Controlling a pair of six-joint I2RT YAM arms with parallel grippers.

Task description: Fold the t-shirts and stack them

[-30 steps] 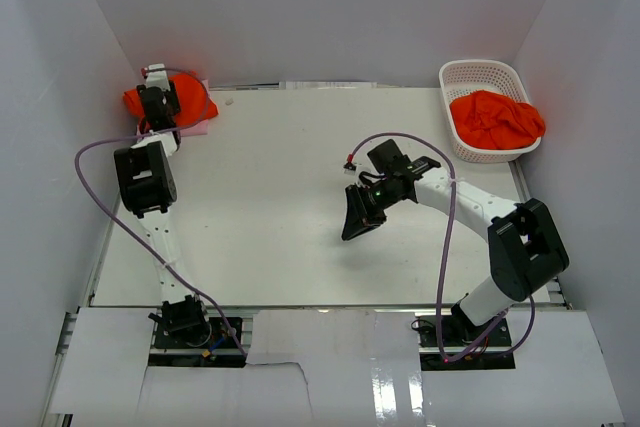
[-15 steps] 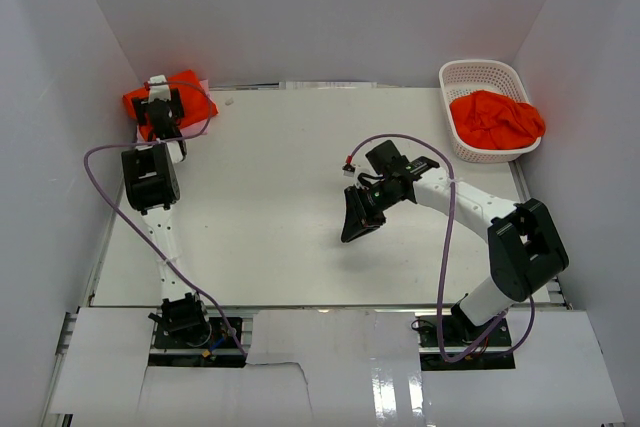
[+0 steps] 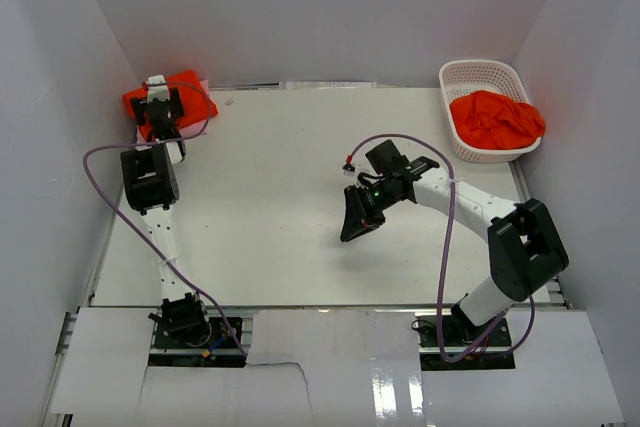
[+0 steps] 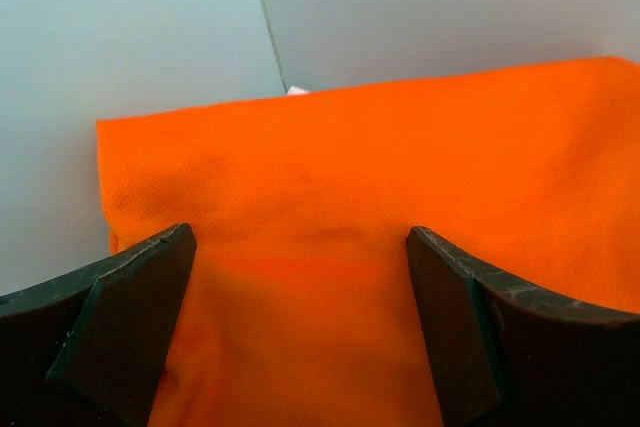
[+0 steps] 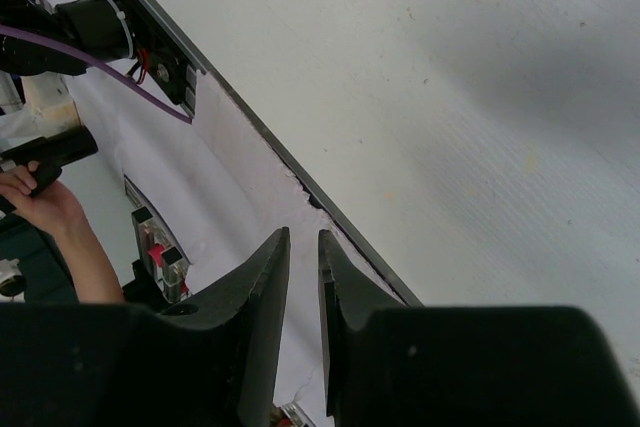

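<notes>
Spread wide at the left gripper (image 4: 300,247), over a folded orange t-shirt (image 4: 400,147), nothing pinched. Slightly apart at the right gripper (image 5: 303,247), only a thin slit, empty, above the bare table (image 5: 480,97). Only from the left wrist: fine weave, smooth flat top, straight folded edge near the wall. Only from overhead: that shirt in the far-left corner, and crumpled orange t-shirts (image 3: 495,119) heaped in the white basket (image 3: 480,69) at far right.

Orange-red t-shirts (image 3: 190,87); white basket (image 3: 478,75), lattice prob.
</notes>
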